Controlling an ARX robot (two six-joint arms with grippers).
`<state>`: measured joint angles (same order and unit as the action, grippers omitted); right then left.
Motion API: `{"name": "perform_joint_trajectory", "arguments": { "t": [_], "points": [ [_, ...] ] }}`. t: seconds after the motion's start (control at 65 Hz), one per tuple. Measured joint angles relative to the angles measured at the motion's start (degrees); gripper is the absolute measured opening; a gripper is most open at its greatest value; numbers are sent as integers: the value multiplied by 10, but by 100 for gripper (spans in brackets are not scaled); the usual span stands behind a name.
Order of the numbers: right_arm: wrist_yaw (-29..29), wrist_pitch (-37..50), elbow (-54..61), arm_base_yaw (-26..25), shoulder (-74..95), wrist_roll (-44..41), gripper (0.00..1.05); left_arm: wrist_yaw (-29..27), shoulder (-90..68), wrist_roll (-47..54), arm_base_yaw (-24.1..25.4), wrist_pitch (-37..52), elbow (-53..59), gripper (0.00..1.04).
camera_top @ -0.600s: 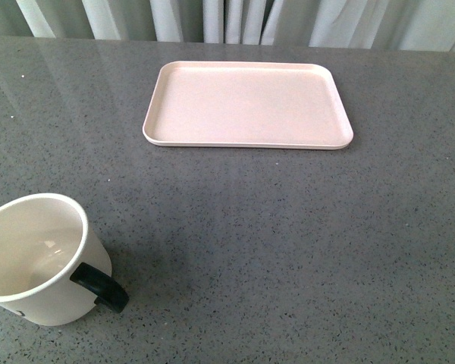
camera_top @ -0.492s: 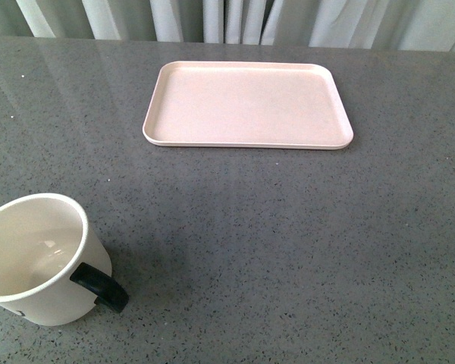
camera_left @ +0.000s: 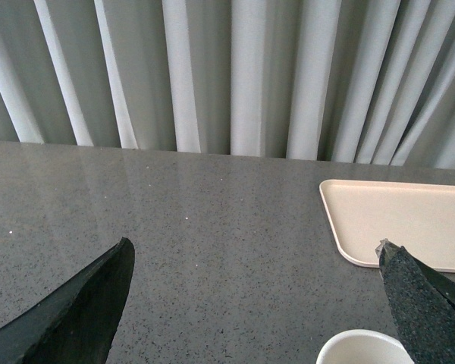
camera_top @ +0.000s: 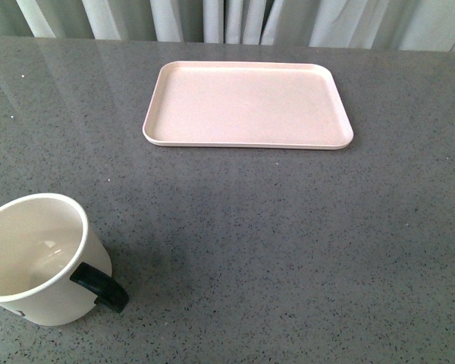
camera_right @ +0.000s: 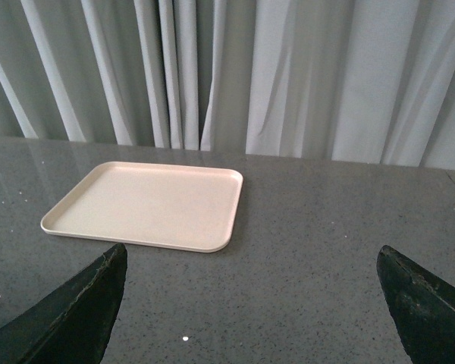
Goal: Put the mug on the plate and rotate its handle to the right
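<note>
The white mug (camera_top: pixel 38 258) stands upright on the grey table at the near left in the front view, its black handle (camera_top: pixel 100 287) pointing to the near right. Its rim (camera_left: pixel 362 347) shows in the left wrist view. The pale pink plate (camera_top: pixel 247 104) lies empty at the far middle; it also shows in the left wrist view (camera_left: pixel 409 220) and the right wrist view (camera_right: pixel 148 203). My left gripper (camera_left: pixel 254 250) is open above the table, the mug close to one finger. My right gripper (camera_right: pixel 250 254) is open and empty over bare table beside the plate. Neither arm shows in the front view.
The grey speckled table (camera_top: pixel 288 227) reaches back to pale curtains (camera_top: pixel 227 19) along its far edge. Nothing else stands on it.
</note>
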<state>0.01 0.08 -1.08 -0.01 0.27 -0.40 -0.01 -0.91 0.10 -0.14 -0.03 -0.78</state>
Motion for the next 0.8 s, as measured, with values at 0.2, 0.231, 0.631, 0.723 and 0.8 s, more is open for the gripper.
{"name": "perform_joint_trajectory", "arguments": {
  "t": [0.2, 0.231, 0.631, 0.723, 0.8],
  "points": [
    [1, 0, 0, 0, 0, 0, 96, -64, -92, -59, -8, -140, -62, 96],
    [0, 0, 0, 0, 0, 0, 96, -68, -144, -68, 0, -168, -85, 96],
    [0, 0, 0, 0, 0, 0, 96, -10, -509, -41, 22, -10, -176, 96],
    [0, 0, 0, 0, 0, 0, 96, -5, -566, -34, 9, 10, -184, 96],
    [0, 0, 0, 0, 0, 0, 96, 1, -597, -32, -1, 21, -191, 96]
  ]
}}
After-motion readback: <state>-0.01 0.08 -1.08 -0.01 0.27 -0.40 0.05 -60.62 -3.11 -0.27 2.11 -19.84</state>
